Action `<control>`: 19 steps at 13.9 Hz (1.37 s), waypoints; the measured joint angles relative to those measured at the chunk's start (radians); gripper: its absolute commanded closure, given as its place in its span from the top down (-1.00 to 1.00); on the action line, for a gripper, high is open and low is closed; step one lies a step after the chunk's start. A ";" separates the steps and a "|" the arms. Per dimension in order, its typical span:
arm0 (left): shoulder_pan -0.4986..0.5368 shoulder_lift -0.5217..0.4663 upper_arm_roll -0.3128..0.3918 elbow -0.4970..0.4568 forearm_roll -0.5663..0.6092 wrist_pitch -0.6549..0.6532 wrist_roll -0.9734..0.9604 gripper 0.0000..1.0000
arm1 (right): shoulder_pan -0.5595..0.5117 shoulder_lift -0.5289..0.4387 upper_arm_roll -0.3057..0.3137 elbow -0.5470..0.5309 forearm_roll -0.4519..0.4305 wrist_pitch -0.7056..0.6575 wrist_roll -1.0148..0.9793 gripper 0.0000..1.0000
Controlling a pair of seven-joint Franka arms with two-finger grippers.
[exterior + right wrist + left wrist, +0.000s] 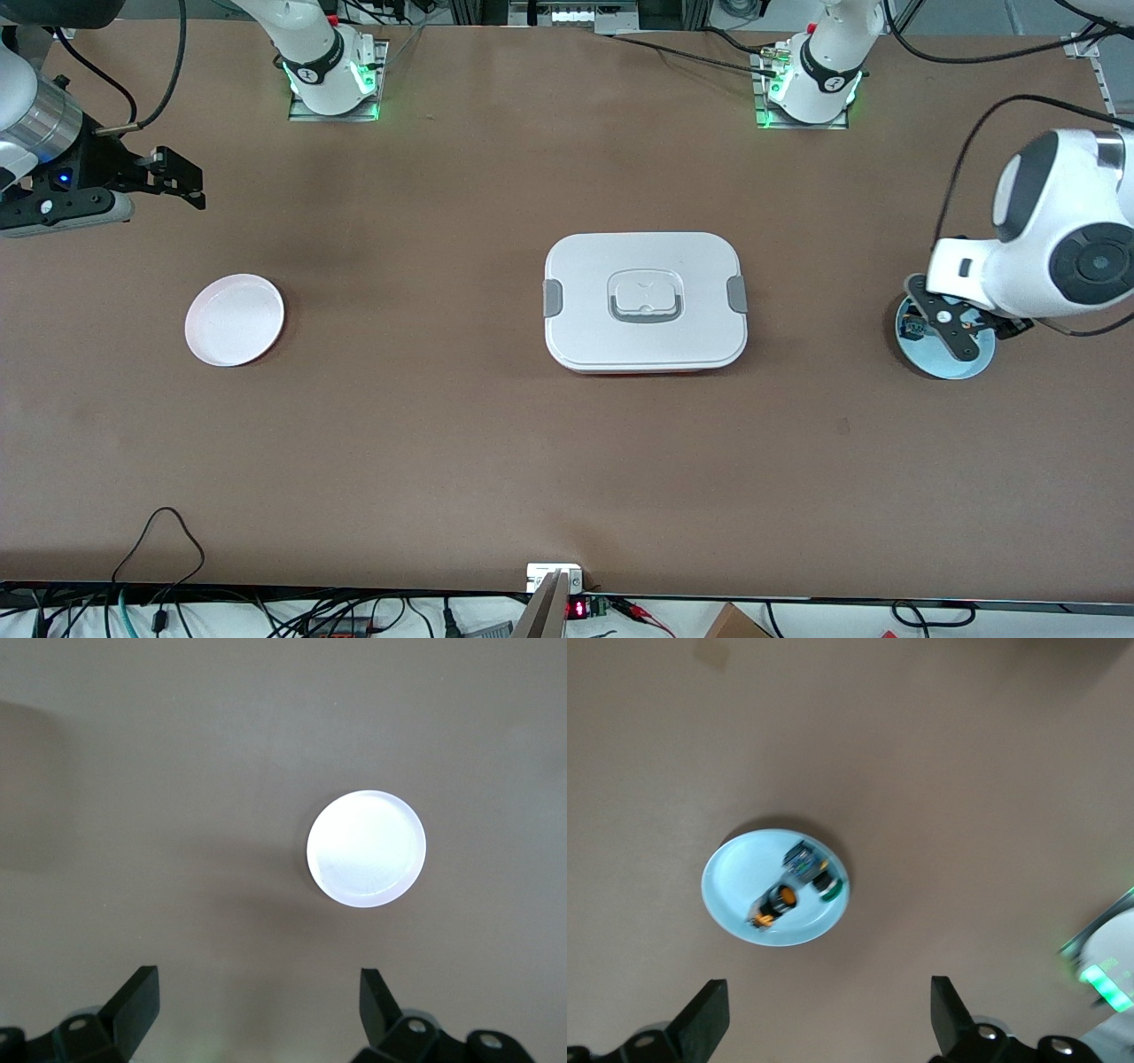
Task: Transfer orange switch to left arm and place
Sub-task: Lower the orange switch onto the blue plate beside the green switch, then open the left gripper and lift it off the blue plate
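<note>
Both grippers hang with fingers spread wide and hold nothing, as we see in the wrist views. We find the left gripper (948, 326) over the pale blue plate (967, 365) at the left arm's end, where the orange switch (776, 904) lies beside what looks like a dark blue-green component (804, 859). Our right gripper (168, 182) waits above the table near the white plate (234, 319). Between the plates sits the box (645, 301).

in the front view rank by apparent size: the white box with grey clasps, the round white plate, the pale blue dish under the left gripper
1. White rounded-rectangular box with grey clasps, clearly largest.
2. Round white plate and pale blue dish: they look about alike, and the left gripper covers part of the dish, so no ranking between them.
</note>
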 measured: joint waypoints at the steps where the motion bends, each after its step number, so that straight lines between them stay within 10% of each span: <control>1: -0.018 0.000 -0.041 0.036 -0.010 -0.050 -0.104 1.00 | 0.004 0.000 0.000 0.020 0.000 -0.007 0.000 1.00; 8: -0.160 0.002 -0.074 0.137 -0.157 -0.157 -0.570 1.00 | 0.011 0.006 0.000 0.086 0.000 -0.071 -0.001 1.00; 19: -0.196 0.086 0.025 0.416 -0.173 -0.098 -0.634 1.00 | 0.014 0.023 -0.009 0.092 -0.003 -0.070 -0.001 1.00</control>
